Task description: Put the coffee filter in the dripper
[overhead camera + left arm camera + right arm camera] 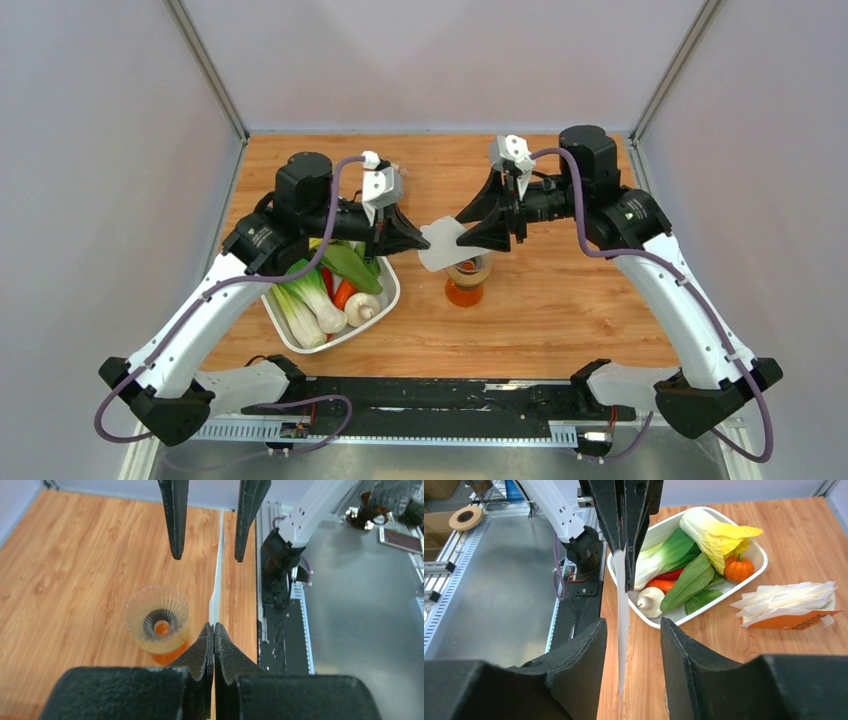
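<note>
The dripper [172,611] stands open-topped; the vegetable tray [392,291] sits apparently near.

Shows the left arm [215,300] and the right arm [680,295] rising from their bases, bent at the elbow and reaching inward, with wrists level and grippers pointed tip to tip. Shows the left gripper [425,240] with jaws pressed together on one edge of the coffee filter [438,245]. Shows the right gripper [462,238] with fingers spread, one to each side of the same sheet.
</note>
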